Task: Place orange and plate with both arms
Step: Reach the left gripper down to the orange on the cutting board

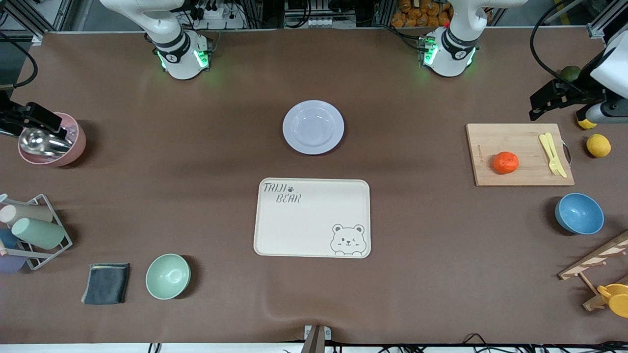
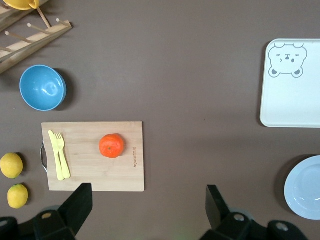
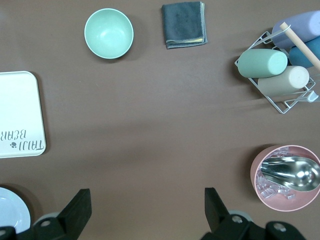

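The orange lies on a wooden cutting board toward the left arm's end of the table. The pale lavender plate sits empty mid-table, farther from the front camera than the cream tray. My left gripper hangs open and empty, high over the table by the board's corner. Its wrist view shows the orange, the board and part of the plate, and the wide-apart fingers. My right gripper hangs open and empty, high over the pink bowl; the plate's edge shows in its wrist view.
A cream bear tray lies nearer the front camera than the plate. A yellow fork and knife lie on the board. Lemons, a blue bowl and a wooden rack stand nearby. A pink bowl, cup rack, mint bowl and grey cloth are at the right arm's end.
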Robot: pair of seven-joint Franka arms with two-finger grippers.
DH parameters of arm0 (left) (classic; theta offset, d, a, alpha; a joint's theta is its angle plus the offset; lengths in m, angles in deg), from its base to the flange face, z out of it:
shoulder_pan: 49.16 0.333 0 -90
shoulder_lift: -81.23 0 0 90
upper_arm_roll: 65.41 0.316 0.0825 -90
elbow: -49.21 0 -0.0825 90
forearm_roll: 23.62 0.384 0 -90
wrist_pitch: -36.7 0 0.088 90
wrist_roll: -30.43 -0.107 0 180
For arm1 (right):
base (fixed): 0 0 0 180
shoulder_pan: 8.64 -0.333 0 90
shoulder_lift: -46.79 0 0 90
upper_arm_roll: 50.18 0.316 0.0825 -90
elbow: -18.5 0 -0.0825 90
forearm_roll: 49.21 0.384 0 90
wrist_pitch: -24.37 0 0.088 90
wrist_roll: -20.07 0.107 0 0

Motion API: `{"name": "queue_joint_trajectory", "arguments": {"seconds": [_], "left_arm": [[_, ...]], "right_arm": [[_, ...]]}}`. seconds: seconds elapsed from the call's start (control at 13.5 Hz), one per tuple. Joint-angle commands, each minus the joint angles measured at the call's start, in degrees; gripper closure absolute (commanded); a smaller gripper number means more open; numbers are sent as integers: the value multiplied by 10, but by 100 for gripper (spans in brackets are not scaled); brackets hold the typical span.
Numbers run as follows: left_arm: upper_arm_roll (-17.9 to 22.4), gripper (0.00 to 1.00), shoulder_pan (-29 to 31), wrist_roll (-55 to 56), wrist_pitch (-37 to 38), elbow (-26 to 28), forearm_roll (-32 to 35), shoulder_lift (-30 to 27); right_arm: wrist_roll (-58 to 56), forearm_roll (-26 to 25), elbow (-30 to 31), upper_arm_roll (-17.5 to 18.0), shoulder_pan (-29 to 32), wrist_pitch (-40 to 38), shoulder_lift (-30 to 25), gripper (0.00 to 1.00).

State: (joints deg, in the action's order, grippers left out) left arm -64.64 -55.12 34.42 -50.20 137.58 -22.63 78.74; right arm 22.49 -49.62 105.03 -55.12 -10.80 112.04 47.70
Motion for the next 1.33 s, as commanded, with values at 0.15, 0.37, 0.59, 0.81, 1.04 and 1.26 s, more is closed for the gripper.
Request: {"name": "queue_joint_trajectory", "arguments": {"seconds": [0.15,0.37,0.59,0.81,1.04,1.26], "left_arm": [[10,0,5,1,16,-25,10,9],[27,0,11,-4,21,-8,8,47],[28,0,19,-3,-11,52,12,56],[27,0,51,-5,-115,162,13,49],[27,0,75,-10,-239,266,37,51],[27,0,95,-17,-338,347,45,62]], "right_arm": [[-7,-7,-6,11,11,-4,-2,0],[-7,-6,-6,11,11,-4,-1,0],[-7,-5,-5,11,10,-5,0,0],[-8,-4,-4,11,11,-6,1,0],[-18,-3,-4,11,11,-7,1,0],[-18,-3,-4,11,11,-7,1,0]]}}
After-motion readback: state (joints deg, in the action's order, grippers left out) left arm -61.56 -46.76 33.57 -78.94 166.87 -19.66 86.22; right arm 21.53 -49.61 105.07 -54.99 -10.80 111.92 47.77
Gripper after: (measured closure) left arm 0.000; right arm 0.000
